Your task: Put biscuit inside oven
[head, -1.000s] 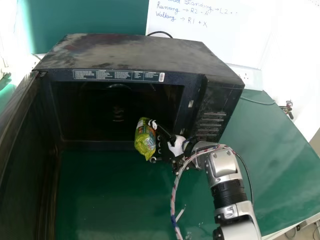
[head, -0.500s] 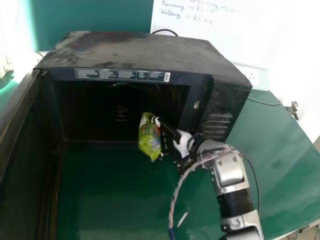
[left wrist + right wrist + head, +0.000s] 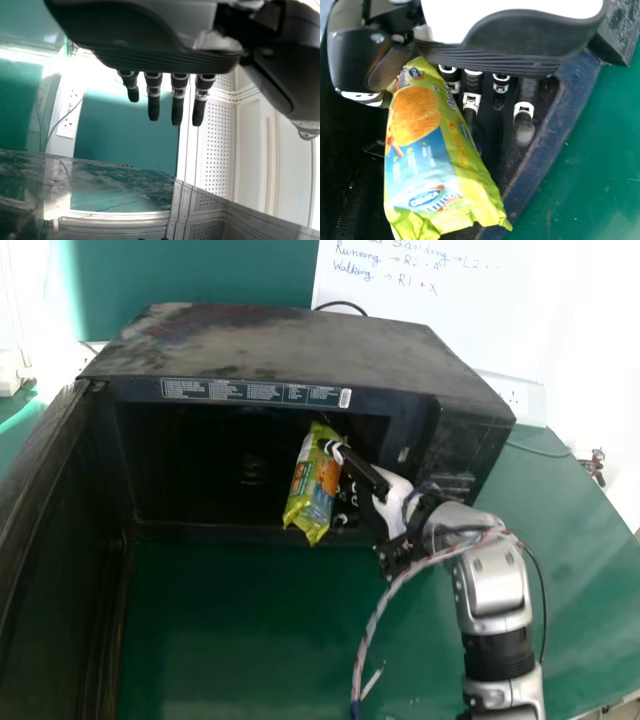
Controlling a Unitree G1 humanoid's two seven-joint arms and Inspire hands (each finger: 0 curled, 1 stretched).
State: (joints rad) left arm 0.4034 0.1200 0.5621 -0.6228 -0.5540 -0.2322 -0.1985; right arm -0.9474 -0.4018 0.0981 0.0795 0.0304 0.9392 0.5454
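Biscuit packet (image 3: 313, 483) is hanging at the oven's mouth, in the right hand's grip. A green table (image 3: 240, 640) is spreading beneath everything, and a whiteboard (image 3: 450, 310) is standing behind. The black oven (image 3: 290, 340) is sitting on the table, its door (image 3: 50, 500) standing open on the left side of the head view. In the left wrist view, the left hand (image 3: 150, 57) is holding nothing, its fingers (image 3: 153, 105) extending loosely. The right hand (image 3: 395, 505) is pinching the packet near its upper end, the thumb (image 3: 365, 97) pressing one side while the other fingers are lying behind it. The packet is leaning slightly, its lower end pointing down before the opening's bottom edge; how far in it is reaching, I can't fairly say. A small white strip (image 3: 372, 683) is lying on the table.
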